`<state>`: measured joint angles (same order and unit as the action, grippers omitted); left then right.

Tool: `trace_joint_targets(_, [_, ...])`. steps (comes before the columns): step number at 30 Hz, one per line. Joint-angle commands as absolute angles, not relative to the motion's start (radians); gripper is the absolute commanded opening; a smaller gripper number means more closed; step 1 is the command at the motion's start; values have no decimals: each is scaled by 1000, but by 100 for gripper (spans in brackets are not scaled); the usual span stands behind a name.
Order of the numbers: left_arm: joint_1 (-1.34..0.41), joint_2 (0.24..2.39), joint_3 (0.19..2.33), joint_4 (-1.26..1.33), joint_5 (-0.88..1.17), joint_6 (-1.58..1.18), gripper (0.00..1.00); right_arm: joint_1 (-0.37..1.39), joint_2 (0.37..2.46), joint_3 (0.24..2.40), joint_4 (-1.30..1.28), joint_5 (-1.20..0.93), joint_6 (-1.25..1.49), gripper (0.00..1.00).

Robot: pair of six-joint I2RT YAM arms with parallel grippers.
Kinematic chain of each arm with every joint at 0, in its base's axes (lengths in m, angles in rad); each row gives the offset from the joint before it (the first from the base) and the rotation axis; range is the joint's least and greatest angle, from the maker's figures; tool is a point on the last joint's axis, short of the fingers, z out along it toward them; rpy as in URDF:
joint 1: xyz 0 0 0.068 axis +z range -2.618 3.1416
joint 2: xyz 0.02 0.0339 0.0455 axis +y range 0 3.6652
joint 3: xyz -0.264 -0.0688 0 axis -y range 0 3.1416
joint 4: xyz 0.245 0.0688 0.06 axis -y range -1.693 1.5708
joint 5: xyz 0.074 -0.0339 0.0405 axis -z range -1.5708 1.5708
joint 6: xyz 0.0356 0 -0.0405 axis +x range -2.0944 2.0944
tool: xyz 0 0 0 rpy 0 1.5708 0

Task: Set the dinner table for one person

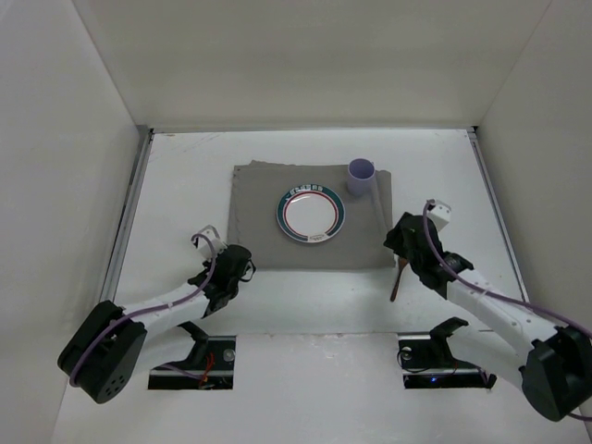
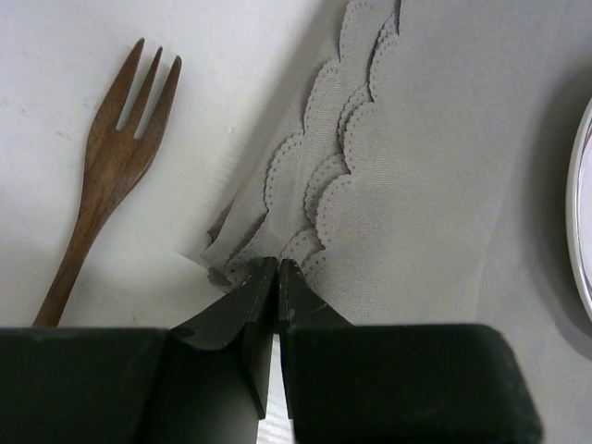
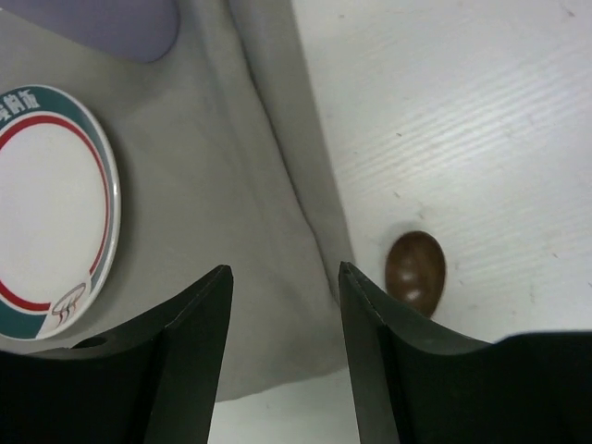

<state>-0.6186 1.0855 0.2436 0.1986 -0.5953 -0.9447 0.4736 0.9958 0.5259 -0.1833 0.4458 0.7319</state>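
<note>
On the white dinner table (image 1: 185, 185) lies a grey cloth mat (image 1: 259, 203) with a green-and-red-rimmed plate (image 1: 312, 214) on it and a purple cup (image 1: 361, 176) at its far right corner. My left gripper (image 2: 277, 268) is shut on the mat's scalloped near-left edge (image 2: 305, 203), which bunches into folds at the tips. A wooden fork (image 2: 111, 157) lies on the table just left of it. My right gripper (image 3: 283, 268) is open above the mat's near-right corner (image 3: 268, 305), nothing between its fingers. A brown wooden spoon (image 3: 416, 268) lies just right of that corner.
Metal rails (image 1: 132, 208) run along the table's side edges, and white walls stand behind and to both sides. The spoon's handle (image 1: 396, 282) points toward the near edge, under the right arm. Both arm bases (image 1: 208, 356) sit at the near edge.
</note>
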Motion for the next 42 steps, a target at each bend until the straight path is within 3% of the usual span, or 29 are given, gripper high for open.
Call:
trace_joint_targets(1, [-646,1065,253,129,-609,-1005,4,489,922,505,-257,561,825,57])
trace_joint_targets(6, [-673,1037,245,107,-614,-1022,3,489,896,503,-409,581,888,57])
trace_joint_targets(9, [-674,994,258,69,-621,-1008,5,489,942,503,-443,558,914,49])
trace_joint_targets(12, [-660,919,261,41,-660,-990,18,502,960,500,-466,537,937,36])
trace_joint_targets(18, [-643,772,282,60,-670,-885,39,541,936,534,-607,548,1000,25])
trace_joint_targets(25, [-659,723,298,215,-643,-732,47,564,985,560,-692,493,1049,26])
trace_joint_targets(31, [-692,729,270,330,-615,-684,46,584,1100,609,-716,427,977,39])
trace_joint_targets(37, [-688,733,235,345,-591,-692,46,579,1195,623,-680,434,956,37])
trace_joint_targets(42, [-671,732,229,348,-574,-696,46,562,1238,617,-603,431,956,29])
